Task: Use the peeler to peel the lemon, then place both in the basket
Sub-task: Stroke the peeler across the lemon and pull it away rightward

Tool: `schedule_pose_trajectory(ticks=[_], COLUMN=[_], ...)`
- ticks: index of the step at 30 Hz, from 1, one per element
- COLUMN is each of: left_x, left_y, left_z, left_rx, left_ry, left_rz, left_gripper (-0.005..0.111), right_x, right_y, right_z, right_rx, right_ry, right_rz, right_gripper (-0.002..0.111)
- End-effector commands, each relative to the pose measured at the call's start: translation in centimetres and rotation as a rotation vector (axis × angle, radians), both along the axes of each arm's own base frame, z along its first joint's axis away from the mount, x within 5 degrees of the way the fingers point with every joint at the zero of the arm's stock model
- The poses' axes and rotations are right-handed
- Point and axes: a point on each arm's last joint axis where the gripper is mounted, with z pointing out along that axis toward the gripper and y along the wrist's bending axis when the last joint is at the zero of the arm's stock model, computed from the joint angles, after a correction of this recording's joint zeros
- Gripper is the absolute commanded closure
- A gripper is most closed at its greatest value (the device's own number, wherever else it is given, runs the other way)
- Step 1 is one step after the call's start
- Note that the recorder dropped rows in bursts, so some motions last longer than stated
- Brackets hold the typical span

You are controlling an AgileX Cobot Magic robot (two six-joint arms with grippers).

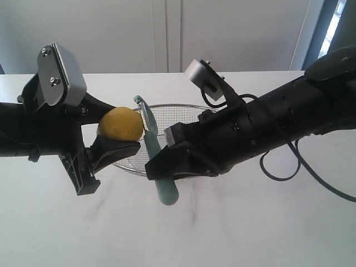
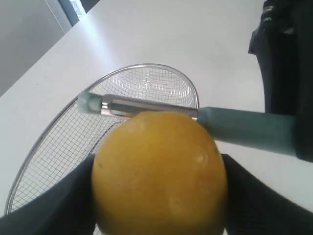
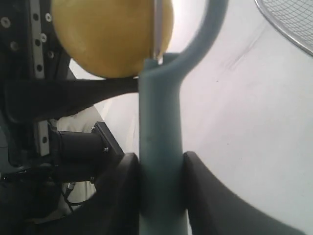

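Mid-peel, the left gripper [image 1: 118, 129] clamps the round yellow lemon [image 1: 121, 123], the right gripper [image 1: 167, 149] clamps the teal-handled metal-bladed peeler [image 1: 152, 146], which likely needs a steady drag next.

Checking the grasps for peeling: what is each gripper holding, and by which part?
The left gripper clamps the lemon across its sides; the right gripper grips the peeler by its handle, blade against the lemon.
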Motion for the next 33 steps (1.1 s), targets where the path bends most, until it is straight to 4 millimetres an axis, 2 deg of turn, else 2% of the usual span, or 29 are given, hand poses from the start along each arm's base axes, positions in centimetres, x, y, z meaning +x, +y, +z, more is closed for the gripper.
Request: schedule_pose_trajectory(ticks=[1, 17, 27, 33], left_x=[-0.1, -0.1, -0.4, -0.6], left_y=[-0.2, -0.2, -0.4, -0.6], left_z=[0.4, 0.4, 0.5, 0.5], left_rx=[0.042, 0.041, 0.024, 0.011], left_ry=[-0.120, -0.120, -0.114, -0.110], left_rz=[-0.072, -0.073, -0.105, -0.128], left_gripper=[0.107, 0.107, 0.107, 0.107], right_x=[-0.6, -3.7, -5.5, -5.9], right_y=[-0.6, -2.6, -5.6, -7.3], right_z=[1.4, 7.0, 8.9, 8.9], right_rx=[0.020, 0.083, -0.096, -0.247], right_ry=[-0.032, -0.241, -0.361, -0.414], right_rz=[-0.015, -0.038, -0.163, -0.243], right_gripper=[0.108, 0.108, 0.108, 0.108])
